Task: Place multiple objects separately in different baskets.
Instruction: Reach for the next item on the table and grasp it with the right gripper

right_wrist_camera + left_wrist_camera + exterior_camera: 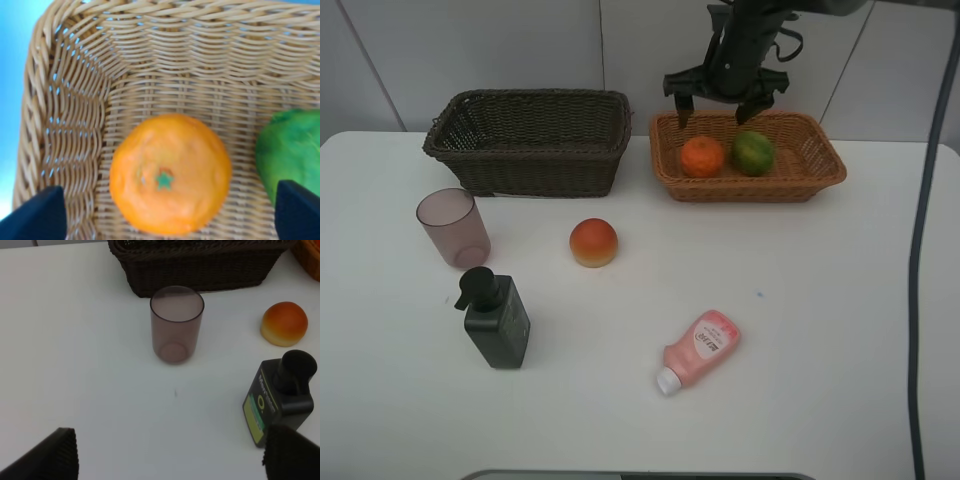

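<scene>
Exterior high showed my right gripper [716,115], jaws apart, over the far-edge tan wicker basket [750,188], the orange [593,242] lying toward the near-left corner.

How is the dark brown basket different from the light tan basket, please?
Colour: the dark brown basket is nearly black, the light tan basket orange-tan. Depth: the dark brown basket has taller walls; the light tan basket is shallower. Contents: the light tan basket holds an orange and a green fruit; nothing shows in the dark brown basket. Both are rectangular, woven and similar in size.
</scene>
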